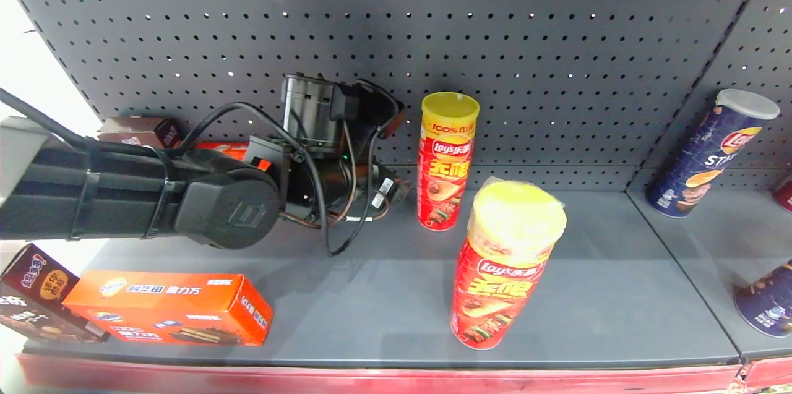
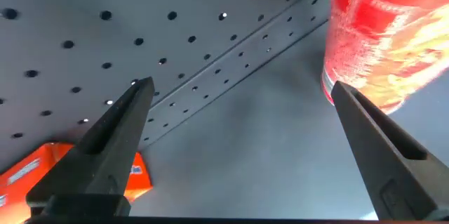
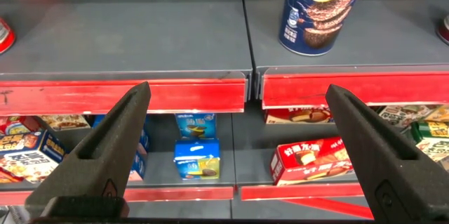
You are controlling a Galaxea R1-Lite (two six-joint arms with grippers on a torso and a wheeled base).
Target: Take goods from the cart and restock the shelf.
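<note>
Two red chip cans stand upright and apart on the grey shelf (image 1: 371, 295) in the head view: rear can (image 1: 448, 162) close to the pegboard back panel (image 1: 495, 29), front can (image 1: 507, 264) nearer the shelf edge. Left arm (image 1: 185, 196) lies over the shelf from the left, wrist just left of the rear can. Orange box (image 1: 167, 307) lies flat at front left, dark brown box (image 1: 31, 301) beside it; navy chip can (image 1: 711, 153) on the next shelf bay to the right. Left wrist view: left gripper (image 2: 242, 87) spread wide, holding nothing, aimed where shelf meets pegboard; rear can (image 2: 386, 34) sits just outside one finger, not between them; corner of a second orange box (image 2: 42, 175) against the back panel. Right wrist view: right gripper (image 3: 238, 89) spread, empty, out in front of the red front rail (image 3: 126, 94); navy chip can (image 3: 319, 10) above the rail; blue box (image 3: 196, 161) and red box (image 3: 309, 161) on the lower tier
</note>
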